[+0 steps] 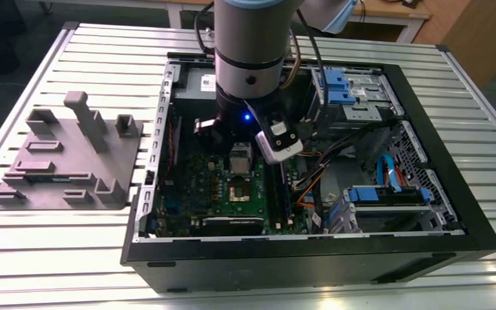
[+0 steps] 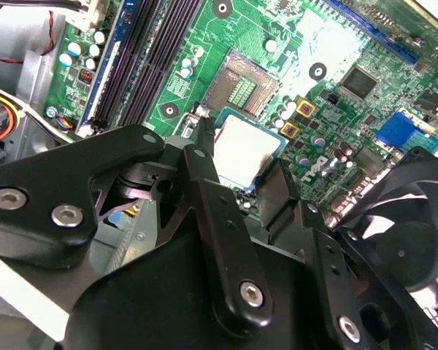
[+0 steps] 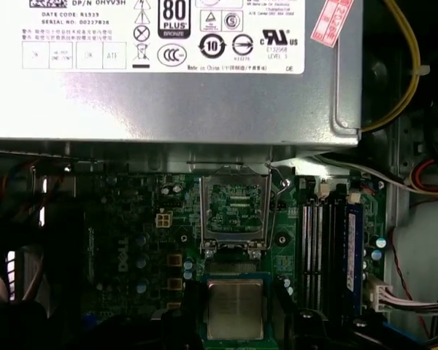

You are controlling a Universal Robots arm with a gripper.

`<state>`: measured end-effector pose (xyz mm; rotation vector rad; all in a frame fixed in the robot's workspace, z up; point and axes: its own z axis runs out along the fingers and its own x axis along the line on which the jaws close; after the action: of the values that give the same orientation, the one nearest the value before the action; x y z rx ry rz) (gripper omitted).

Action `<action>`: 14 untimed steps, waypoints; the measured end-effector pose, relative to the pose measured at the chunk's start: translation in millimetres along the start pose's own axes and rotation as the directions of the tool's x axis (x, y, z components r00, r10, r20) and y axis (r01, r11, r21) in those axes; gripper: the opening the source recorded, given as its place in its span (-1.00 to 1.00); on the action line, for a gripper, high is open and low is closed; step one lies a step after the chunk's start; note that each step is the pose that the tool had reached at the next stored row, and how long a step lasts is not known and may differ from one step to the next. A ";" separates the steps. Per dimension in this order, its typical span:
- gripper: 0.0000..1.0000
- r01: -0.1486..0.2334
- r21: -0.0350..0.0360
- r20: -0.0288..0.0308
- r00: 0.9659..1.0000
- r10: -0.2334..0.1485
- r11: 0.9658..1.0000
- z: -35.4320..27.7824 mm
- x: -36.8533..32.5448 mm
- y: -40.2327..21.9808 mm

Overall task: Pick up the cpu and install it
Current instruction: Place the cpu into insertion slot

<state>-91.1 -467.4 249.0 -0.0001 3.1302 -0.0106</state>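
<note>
Right, looking down on a silver slatted metal table (image 1: 50,271), open black computer case (image 1: 317,265) lying across the middle and the exterior view's right. Off at the exterior view's left, well apart from the case: a grey plastic fixture block (image 1: 67,168) with upright posts. Hanging from the top edge of the exterior view straight down into the case: the thick grey and black robot arm (image 1: 248,51). Poised over the large green circuit board (image 1: 222,203) on the case floor.

And the close-up, in the second wrist view: black two-fingered gripper (image 2: 239,154) clamped on the small flat square cpu (image 2: 244,146) with the shiny silver-grey metal top. Pinched on two opposite edges, one black finger (image 2: 204,168) each side, pressed right against the chip. Held flat, metal face up, thin green rim showing round it. Positioned just beside the open square cpu socket (image 3: 236,208), not in it. Socket bare, field of contacts exposed inside a metal frame, nothing seated.

Running alongside the socket in both wrist views: long black memory slots (image 3: 325,248). Past the socket in the first wrist view, well apart from the chip: the big grey metal box (image 3: 168,102) with a white label. Tucked into the upper right of the exterior view, inside the case: bright blue plastic drive brackets (image 1: 338,87).
</note>
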 end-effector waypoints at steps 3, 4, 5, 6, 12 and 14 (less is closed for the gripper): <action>-0.06 0.000 0.000 0.000 1.000 0.000 1.000 5.1 0.1 -3.5; -0.06 0.000 0.000 0.000 1.000 0.000 1.000 6.9 0.1 -4.1; -0.06 0.000 0.000 0.000 1.000 0.000 1.000 8.6 0.2 -5.2; -0.06 0.000 0.000 0.000 1.000 0.000 1.000 10.4 0.2 -6.3; -0.06 0.000 0.000 0.000 1.000 0.000 1.000 21.3 -0.2 -9.9; -0.06 0.000 0.000 0.000 1.000 0.000 1.000 24.9 -0.7 -9.9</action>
<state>-90.1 -477.5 224.2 0.0001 3.1304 -0.0111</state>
